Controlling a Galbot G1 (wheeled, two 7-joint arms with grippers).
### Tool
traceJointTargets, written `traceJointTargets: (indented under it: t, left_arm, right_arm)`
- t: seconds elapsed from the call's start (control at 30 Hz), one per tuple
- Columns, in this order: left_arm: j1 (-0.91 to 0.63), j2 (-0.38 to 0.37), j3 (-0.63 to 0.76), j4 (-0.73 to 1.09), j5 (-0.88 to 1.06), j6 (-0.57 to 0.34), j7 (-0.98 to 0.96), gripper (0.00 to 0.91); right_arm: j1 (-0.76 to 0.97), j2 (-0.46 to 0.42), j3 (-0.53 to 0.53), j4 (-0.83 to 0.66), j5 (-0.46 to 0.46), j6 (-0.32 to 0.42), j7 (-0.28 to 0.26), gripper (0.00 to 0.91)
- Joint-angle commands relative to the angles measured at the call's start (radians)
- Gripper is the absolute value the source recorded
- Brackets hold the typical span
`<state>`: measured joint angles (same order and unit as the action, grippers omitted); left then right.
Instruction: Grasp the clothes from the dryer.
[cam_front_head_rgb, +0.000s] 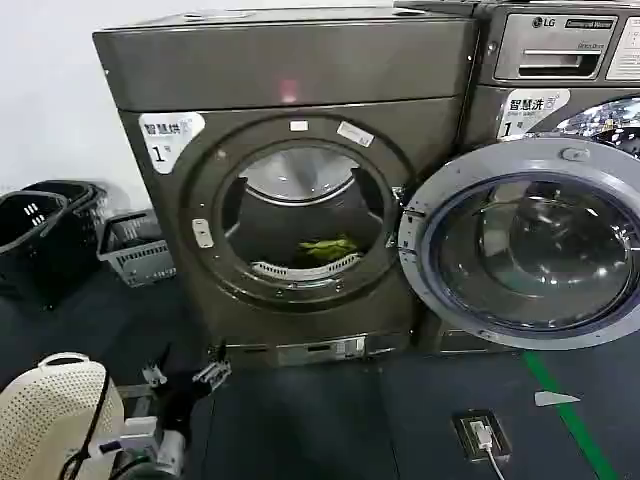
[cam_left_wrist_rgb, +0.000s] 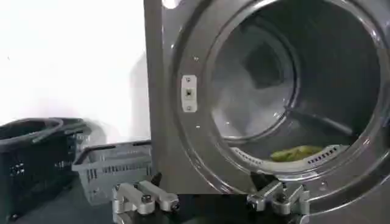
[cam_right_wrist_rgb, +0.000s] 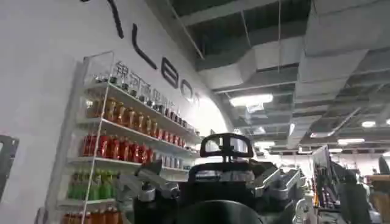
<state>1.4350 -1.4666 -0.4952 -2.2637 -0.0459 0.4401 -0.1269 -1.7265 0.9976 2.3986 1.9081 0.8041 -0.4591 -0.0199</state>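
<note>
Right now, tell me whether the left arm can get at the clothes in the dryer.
Probably yes. The dryer door is swung wide, the clothes lie near the drum's front lip, and the left gripper, fingers open, sits low before the opening with nothing between.

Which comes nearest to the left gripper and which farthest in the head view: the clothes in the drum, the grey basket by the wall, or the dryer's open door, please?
From the left gripper, low in front of the dryer:
1. Grey basket, on the floor to its left, beside the machine.
2. Clothes, on the drum floor, up and to the right.
3. Open door, swung out far right.
</note>
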Motion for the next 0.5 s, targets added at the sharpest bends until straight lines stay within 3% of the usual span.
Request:
traceJointTargets:
  t: [0.03, 0.5]
  left_arm:
    - [0.000, -0.002, 0.004, 0.003, 0.021, -0.010, -0.034, 0.907]
    - [0.008, -0.014, 0.003, -0.003, 0.032, -0.013, -0.046, 0.907]
  right_arm:
    - [0.001, 0.002, 0.000, 0.001, 0.034, 0.023, -0.008, 0.907]
    - [0.009, 0.002, -0.007, 0.004, 0.043, 0.038, 0.012, 0.907]
